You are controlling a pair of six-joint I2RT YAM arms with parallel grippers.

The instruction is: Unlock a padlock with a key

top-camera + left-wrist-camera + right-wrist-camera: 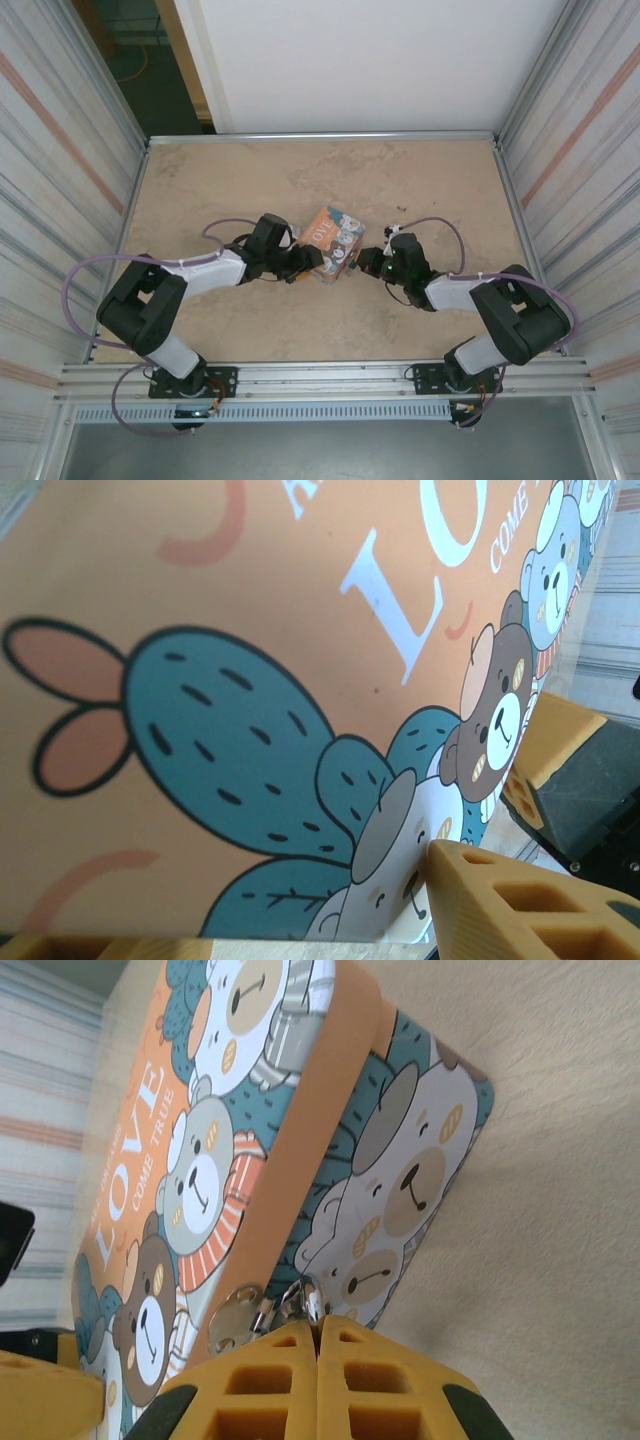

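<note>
An orange picture box (335,238) marked "LOVE", with bears and cacti, lies mid-table between both arms. My left gripper (306,262) is closed on its left edge; the box face (300,630) sits between the orange fingers (500,900). My right gripper (318,1322) is shut at the box's (300,1110) near side, pinching a small silvery metal piece (313,1303) next to the round silvery hasp (234,1322). Whether that piece is the key or part of the padlock I cannot tell. The padlock's teal body is hidden.
The tan tabletop (230,190) is fenced by striped cloth walls (60,200) on both sides and a rail at the back. Purple cables (90,265) loop beside each arm. The right arm's black body (590,800) stands just past the box.
</note>
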